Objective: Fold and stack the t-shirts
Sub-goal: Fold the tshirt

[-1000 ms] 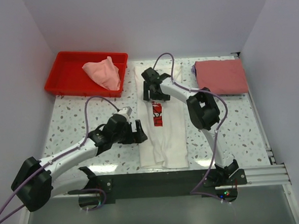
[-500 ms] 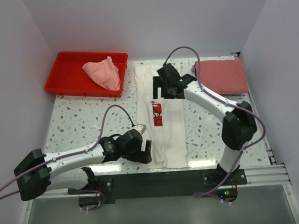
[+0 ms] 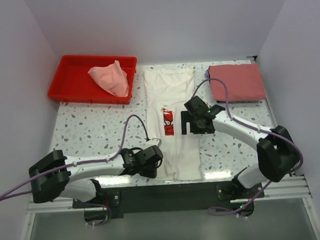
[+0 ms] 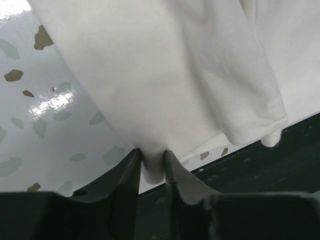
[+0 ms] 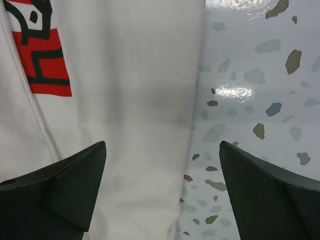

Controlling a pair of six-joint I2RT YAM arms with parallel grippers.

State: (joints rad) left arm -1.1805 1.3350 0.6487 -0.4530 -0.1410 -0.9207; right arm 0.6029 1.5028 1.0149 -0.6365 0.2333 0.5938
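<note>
- The white t-shirt [image 3: 173,119] lies in the middle of the speckled tabletop [image 3: 90,129] as a long narrow strip, running from the far side towards the arms' bases. Its sides are folded in.
- A red print [image 3: 168,123] shows on the strip's left half, about midway along its length.
- The left gripper [image 3: 154,158] sits low at the near left corner of the white t-shirt. In the left wrist view its fingers [image 4: 127,175] stand narrow, with a pinch of the white cloth's edge caught between them.
- Just right of that pinch, a folded layer of the shirt hangs over the near edge of the tabletop.
- The right gripper [image 3: 195,123] is over the right edge of the strip, beside the print. Its jaws are spread wide and hold nothing: one finger is above the cloth, the other above bare tabletop. Whether they touch the surface cannot be told.
- The pale pink t-shirt [image 3: 109,78] lies crumpled in the red tray [image 3: 65,77] at the far left corner.
- The dusty-red t-shirt [image 3: 236,81] lies folded into a flat rectangle at the far right, apart from the white one.
</note>
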